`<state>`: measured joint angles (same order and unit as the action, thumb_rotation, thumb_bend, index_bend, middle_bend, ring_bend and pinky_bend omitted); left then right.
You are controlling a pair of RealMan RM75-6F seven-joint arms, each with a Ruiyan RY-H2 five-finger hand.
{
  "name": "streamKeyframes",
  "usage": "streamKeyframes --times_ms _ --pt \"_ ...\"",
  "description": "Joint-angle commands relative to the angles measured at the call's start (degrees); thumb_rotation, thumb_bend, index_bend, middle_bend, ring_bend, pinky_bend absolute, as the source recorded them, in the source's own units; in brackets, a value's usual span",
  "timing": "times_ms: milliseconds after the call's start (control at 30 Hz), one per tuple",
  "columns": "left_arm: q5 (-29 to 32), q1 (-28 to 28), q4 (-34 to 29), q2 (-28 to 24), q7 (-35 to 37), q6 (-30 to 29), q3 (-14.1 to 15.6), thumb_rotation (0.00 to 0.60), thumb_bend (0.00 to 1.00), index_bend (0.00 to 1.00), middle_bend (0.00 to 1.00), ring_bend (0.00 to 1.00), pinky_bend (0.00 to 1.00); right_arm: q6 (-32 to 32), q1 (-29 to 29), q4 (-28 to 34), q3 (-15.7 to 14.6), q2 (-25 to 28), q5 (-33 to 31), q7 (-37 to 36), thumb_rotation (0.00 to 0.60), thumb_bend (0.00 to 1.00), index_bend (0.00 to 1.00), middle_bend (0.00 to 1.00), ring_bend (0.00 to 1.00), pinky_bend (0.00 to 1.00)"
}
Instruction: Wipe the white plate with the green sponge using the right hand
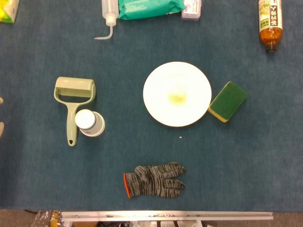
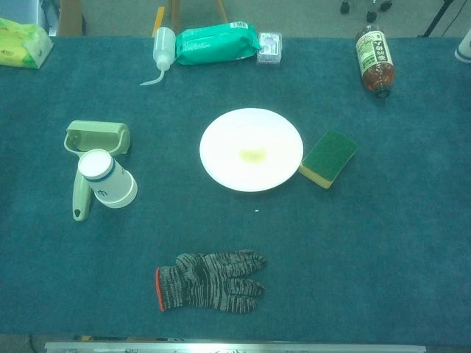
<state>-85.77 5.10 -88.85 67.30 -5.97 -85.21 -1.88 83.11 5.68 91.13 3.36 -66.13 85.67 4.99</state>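
Note:
The white plate [image 1: 177, 93] [image 2: 251, 149] lies flat at the middle of the blue cloth, with a small yellowish smear [image 1: 177, 98] at its centre. The green sponge [image 1: 228, 100] [image 2: 328, 157], green on top with a yellow underside, lies just right of the plate, touching or almost touching its rim. Two pale tips [image 1: 1, 127] poke in at the left edge of the head view; they may be fingers of my left hand, too little shows to tell. My right hand shows in neither view.
Left of the plate lie a pale green roller [image 1: 73, 101] and an overturned paper cup [image 1: 90, 123]. A grey knit glove [image 1: 154, 180] lies near the front edge. At the back are a squeeze bottle [image 1: 108, 16], a green wipes pack [image 1: 149, 8] and a brown bottle [image 1: 270, 23].

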Motion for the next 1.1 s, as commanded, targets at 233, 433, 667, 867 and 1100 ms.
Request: streamKeyframes --times_ms 233,433,667,867,1100 --pt "-0.1 0.2 0.3 0.3 0.1 0.4 0.1 0.6 0.27 0.34 0.18 0.17 0.32 -0.2 0.0 0.0 -0.1 -0.1 -0.1 0.1 0.6 0.0 0.33 0.41 0.27 0.28" --pt "0.0 0.0 0.4 0.3 0.2 0.2 0.1 0.6 0.27 0.34 0.18 0.17 0.32 -0.1 0.1 -0.1 0.2 0.0 -0.3 -0.1 0.6 0.0 0.33 0.41 0.27 0.28" --pt "0.0 0.0 0.5 0.3 0.4 0.1 0.1 0.6 0.27 0.34 0.18 0.17 0.32 -1.5 0.8 -0.8 -0.2 0.3 0.3 -1.6 0.6 0.0 0.33 0.41 0.27 0.28" --pt "-0.1 0.1 0.7 0.6 0.4 0.3 0.1 0.6 0.27 0.35 0.18 0.17 0.33 -4.0 2.7 -1.9 -0.4 1.3 1.8 -4.5 0.6 0.0 0.33 0.4 0.26 0.28" --pt "-0.1 0.2 1.4 1.0 0.9 0.7 0.3 0.6 0.27 0.34 0.18 0.17 0.33 -6.4 6.1 -3.8 0.3 0.9 4.1 -5.8 0.6 0.0 0.32 0.31 0.19 0.27"
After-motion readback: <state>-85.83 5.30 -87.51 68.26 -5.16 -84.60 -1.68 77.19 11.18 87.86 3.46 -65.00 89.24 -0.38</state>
